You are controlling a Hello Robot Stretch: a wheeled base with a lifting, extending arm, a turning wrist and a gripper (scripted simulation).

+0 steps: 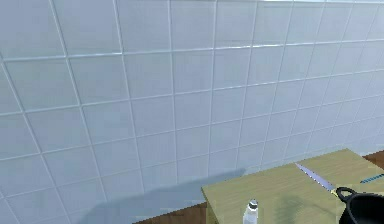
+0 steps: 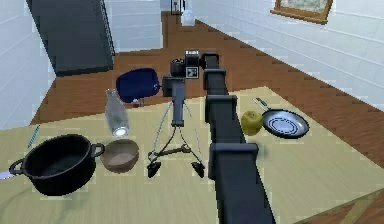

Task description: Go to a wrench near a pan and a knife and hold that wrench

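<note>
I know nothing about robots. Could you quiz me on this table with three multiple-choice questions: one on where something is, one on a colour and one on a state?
1. What lies between the dark arm and the frying pan? A a yellow-green fruit; B a cup; C a spoon.
2. What colour is the big pot? A red; B black; C white.
3. How does the brown bowl sit? A upside down; B on its side; C upright.
Answers: 1 A, the fruit sits right between them. 2 B, its body and handles are black. 3 C, its hollow faces up.
</note>
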